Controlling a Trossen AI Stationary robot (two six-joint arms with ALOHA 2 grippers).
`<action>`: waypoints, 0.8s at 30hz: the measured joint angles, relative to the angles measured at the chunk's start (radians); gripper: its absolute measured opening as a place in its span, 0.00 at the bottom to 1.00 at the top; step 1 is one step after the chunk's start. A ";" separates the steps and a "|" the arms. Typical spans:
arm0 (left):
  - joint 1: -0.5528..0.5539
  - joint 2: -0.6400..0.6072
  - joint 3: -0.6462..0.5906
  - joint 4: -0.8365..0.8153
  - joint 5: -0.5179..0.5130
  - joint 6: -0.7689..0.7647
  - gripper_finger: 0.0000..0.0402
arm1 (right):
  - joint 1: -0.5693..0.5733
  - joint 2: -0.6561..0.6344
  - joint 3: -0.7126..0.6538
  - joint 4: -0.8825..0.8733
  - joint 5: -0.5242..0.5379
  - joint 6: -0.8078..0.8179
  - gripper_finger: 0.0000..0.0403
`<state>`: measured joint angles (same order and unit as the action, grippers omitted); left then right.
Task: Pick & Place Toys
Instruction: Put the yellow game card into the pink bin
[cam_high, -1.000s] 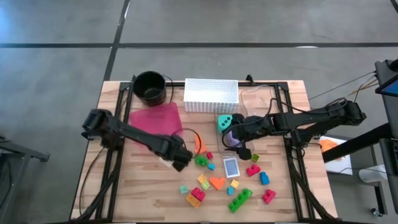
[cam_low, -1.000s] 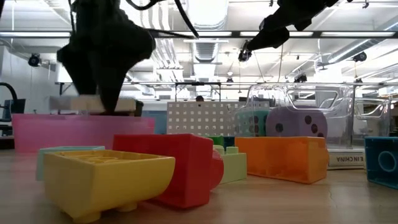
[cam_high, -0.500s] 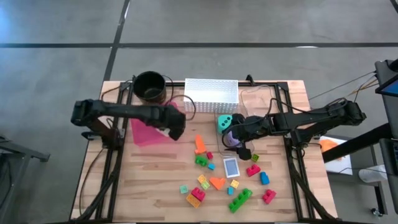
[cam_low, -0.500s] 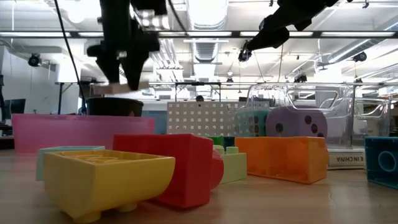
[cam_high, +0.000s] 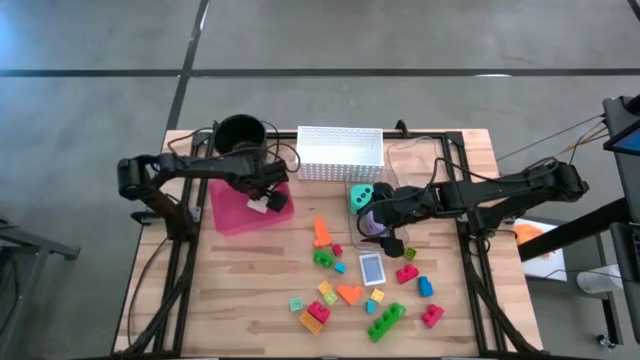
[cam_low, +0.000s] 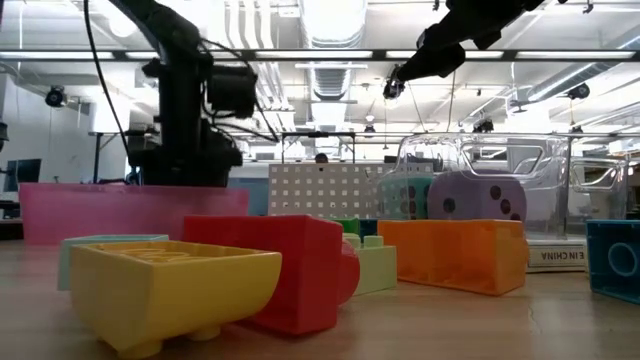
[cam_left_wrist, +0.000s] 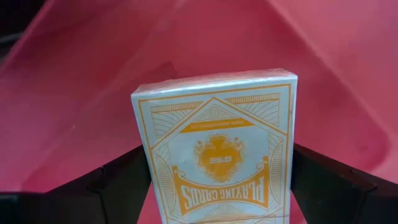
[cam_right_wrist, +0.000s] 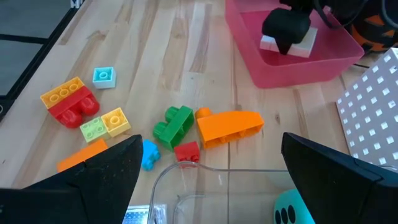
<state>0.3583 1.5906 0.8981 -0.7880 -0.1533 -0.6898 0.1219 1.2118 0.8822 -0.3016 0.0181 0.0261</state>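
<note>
the left gripper (cam_high: 268, 200) is pinching a deck of playing cards (cam_left_wrist: 217, 155) over the pink tray (cam_high: 232, 213), seemingly just above its floor, while the right gripper (cam_high: 377, 222) is hovering spread-fingered by the purple die (cam_low: 478, 197).

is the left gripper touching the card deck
Touching. In the left wrist view the left gripper has its jaws pressed against both sides of the card deck, holding it over the pink tray.
</note>
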 joint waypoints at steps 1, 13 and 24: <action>0.004 0.000 -0.012 0.021 0.000 0.010 0.85 | 0.000 0.000 0.000 0.000 0.000 0.000 0.94; 0.009 0.000 -0.035 0.067 -0.011 0.114 0.85 | 0.000 0.000 0.000 0.000 0.000 -0.004 0.94; 0.011 0.000 -0.035 0.083 -0.015 0.096 0.85 | 0.000 0.000 0.000 0.000 0.000 -0.003 0.94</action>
<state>0.3691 1.5902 0.8627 -0.7055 -0.1680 -0.5941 0.1222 1.2118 0.8822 -0.3012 0.0185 0.0227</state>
